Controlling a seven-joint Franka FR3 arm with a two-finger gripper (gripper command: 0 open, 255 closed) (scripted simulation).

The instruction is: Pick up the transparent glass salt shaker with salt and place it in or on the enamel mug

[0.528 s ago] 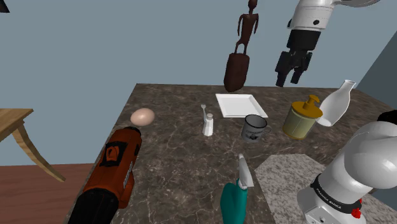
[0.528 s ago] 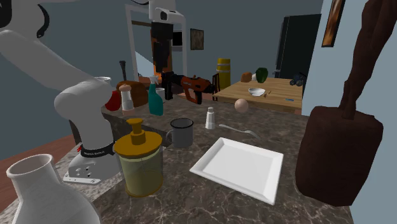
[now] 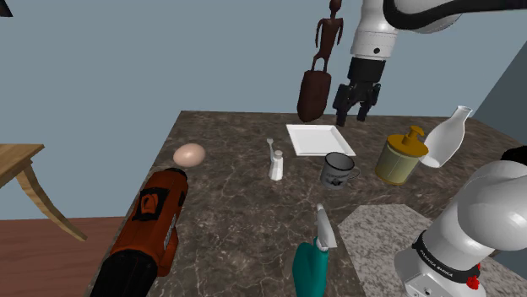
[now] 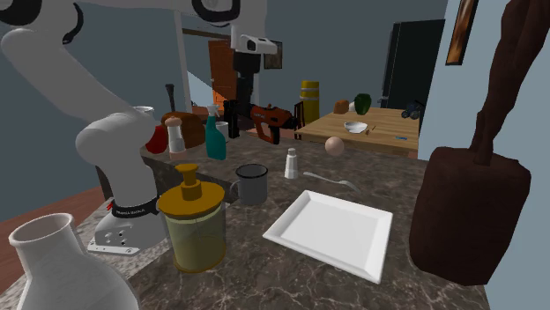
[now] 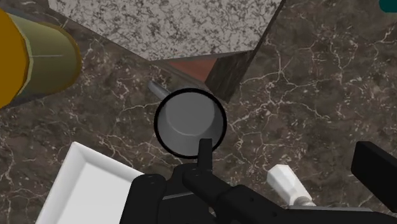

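Open and empty, the end effector hangs above the surface — an off-centre descent could topple the slim salt shaker or clip the nearby mug.

Top of salt shaker hidden; plate cropped.

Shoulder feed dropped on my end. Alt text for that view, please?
The open gripper hangs high over the dark marble counter, near the white plate, holding nothing. The white salt shaker stands upright on it, untouched, with the grey mug apart from it toward the shoulder view's right.
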